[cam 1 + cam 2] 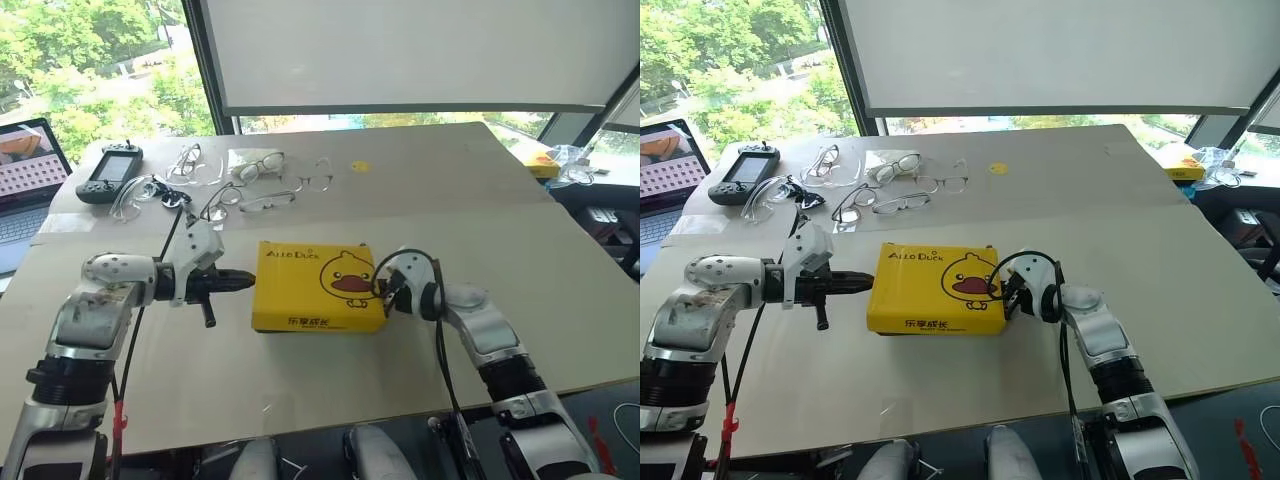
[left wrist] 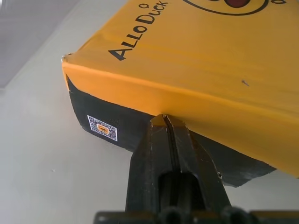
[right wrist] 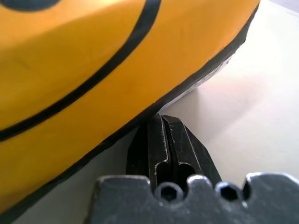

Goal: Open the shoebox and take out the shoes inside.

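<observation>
The shoebox lies closed in the middle of the table, its yellow lid with the duck face on top and dark sides below. My left gripper is shut, its tips pressed together at the box's left end, right under the lid's edge. At the box's right end my right gripper is shut too, with its tips against the lower rim of the lid. The shoes are hidden inside the closed box.
Several pairs of glasses lie scattered behind the box, with a black handheld controller at the back left. A laptop stands at the far left edge. The table's front edge runs close below my arms.
</observation>
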Available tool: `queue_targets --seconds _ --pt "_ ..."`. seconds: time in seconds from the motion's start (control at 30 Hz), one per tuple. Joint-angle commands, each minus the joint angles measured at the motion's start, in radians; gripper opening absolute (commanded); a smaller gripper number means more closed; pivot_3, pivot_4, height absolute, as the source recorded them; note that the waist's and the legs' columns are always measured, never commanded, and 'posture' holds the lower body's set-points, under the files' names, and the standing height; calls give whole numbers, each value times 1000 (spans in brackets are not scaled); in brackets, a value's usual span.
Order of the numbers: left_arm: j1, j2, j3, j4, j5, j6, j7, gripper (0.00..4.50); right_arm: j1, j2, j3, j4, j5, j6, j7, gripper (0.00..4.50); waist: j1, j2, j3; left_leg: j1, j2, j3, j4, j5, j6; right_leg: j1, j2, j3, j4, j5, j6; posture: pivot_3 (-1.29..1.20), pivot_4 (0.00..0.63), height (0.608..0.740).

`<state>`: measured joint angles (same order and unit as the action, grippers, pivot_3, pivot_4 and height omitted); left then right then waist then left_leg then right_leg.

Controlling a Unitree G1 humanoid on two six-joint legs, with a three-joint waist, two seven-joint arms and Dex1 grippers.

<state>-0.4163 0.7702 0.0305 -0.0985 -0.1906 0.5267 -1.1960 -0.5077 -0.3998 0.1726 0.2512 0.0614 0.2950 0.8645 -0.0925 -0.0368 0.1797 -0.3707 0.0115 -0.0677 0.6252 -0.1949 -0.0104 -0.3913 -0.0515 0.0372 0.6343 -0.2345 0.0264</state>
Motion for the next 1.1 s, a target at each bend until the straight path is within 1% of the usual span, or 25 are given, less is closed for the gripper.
queue_targets --seconds 0.03,0.1,0.17,0.27,0.37,0.43,0.47,0.5,0.53,0.57,0.6,0.63,0.67,0.7,0.73,0.8,0.9,0.97,1.03,1.1 --pt "48 78 -51 -35 20 -49 -41 0 21 -28 65 -51 18 24 104 33 1 0 0 0 1 2 0 -1 -1 -1 1 1 0 0 0 0 150 740" --pt "103 160 -81 -62 29 -43 -96 0 17 -71 26 -10 15 4 106 33 1 0 0 -1 3 7 0 -3 -2 -5 3 5 1 -1 -2 0 150 740" --pt "129 213 -97 -68 45 -64 -117 0 12 -105 -8 31 16 -14 108 33 5 0 0 -8 2 11 1 -4 -3 -14 2 10 8 -2 -4 0 150 740" --pt "83 251 -71 -4 42 -77 -105 0 11 -174 -60 55 44 -15 131 33 36 0 0 -13 3 12 3 -4 -3 -19 3 9 9 -1 -5 0 150 740" --pt "50 280 -35 34 17 -76 -107 0 31 -234 -94 40 76 -7 172 33 61 0 0 -15 2 12 8 -4 -3 -19 2 7 9 -2 -4 0 150 740" --pt "27 296 10 40 -30 -55 -123 497 63 -286 -115 3 112 0 226 0 70 0 0 -15 1 13 8 -4 -3 -18 1 7 8 -2 -4 0 150 740" --pt "5 303 47 32 -81 -11 -140 673 81 -312 -126 -17 139 23 259 0 73 0 0 -16 1 14 8 -4 -3 -19 0 8 7 -2 -4 0 150 740" --pt "-18 307 79 22 -130 37 -150 995 98 -334 -131 -36 159 39 286 0 76 0 1 -17 1 14 8 -4 -3 -19 0 7 7 -2 -4 0 150 740" --pt "-39 310 104 12 -173 84 -154 1468 114 -352 -133 -56 176 54 310 0 76 -1 1 -20 1 14 9 -4 -3 -21 0 7 7 -2 -4 0 150 740" --pt "-56 314 124 1 -210 121 -157 1813 129 -368 -133 -75 190 67 331 0 75 -1 1 -22 1 14 9 -4 -3 -25 0 7 7 -2 -3 0 150 740" --pt "-63 319 137 -13 -236 150 -157 2255 142 -377 -129 -95 200 80 343 0 74 -1 1 -25 1 14 10 -4 -3 -28 1 8 9 -2 -3 0 150 740" --pt "-78 327 154 -35 -277 198 -161 2573 157 -382 -120 -119 209 93 356 0 71 0 1 -28 1 14 11 -4 -2 -31 1 8 11 -2 -4 0 150 740" --pt "-93 336 168 -58 -317 244 -161 3017 167 -383 -114 -142 222 109 366 0 66 0 1 -28 2 14 11 -5 -2 -31 1 8 12 -2 -4 0 150 740" --pt "-104 346 179 -80 -352 286 -161 3298 171 -378 -113 -164 239 134 371 0 60 -1 1 -27 2 14 11 -5 -1 -31 1 8 12 -2 -3 0 150 740" --pt "-108 358 189 -103 -387 324 -165 3796 172 -370 -116 -184 263 161 375 0 53 -1 1 -28 2 14 12 -5 -1 -31 2 8 12 -2 -3 0 150 740" --pt "-103 387 206 -144 -437 375 -171 4433 166 -348 -131 -217 316 220 374 0 43 -1 1 -28 3 14 13 -5 -1 -31 2 8 13 -2 -3 0 150 740" --pt "-104 417 243 -185 -518 444 -167 4433 159 -323 -154 -263 389 298 365 0 39 -1 1 -26 4 15 13 -5 -1 -31 4 10 13 -2 -3 0 150 740" --pt "-131 430 271 -195 -580 489 -162 4433 144 -293 -174 -286 452 359 348 0 40 -1 2 -26 5 14 13 -5 -1 -31 6 10 13 -2 -3 0 150 740" --pt "-143 444 297 -205 -638 530 -160 4433 118 -253 -202 -279 512 411 325 0 41 -1 2 -26 5 14 13 -5 -1 -31 6 10 13 -2 -3 0 150 740" --pt "-137 450 318 -218 -666 547 -141 4433 84 -225 -231 -266 560 448 308 0 40 0 2 -26 5 15 13 -5 -1 -31 6 10 13 -2 -4 0 150 740"
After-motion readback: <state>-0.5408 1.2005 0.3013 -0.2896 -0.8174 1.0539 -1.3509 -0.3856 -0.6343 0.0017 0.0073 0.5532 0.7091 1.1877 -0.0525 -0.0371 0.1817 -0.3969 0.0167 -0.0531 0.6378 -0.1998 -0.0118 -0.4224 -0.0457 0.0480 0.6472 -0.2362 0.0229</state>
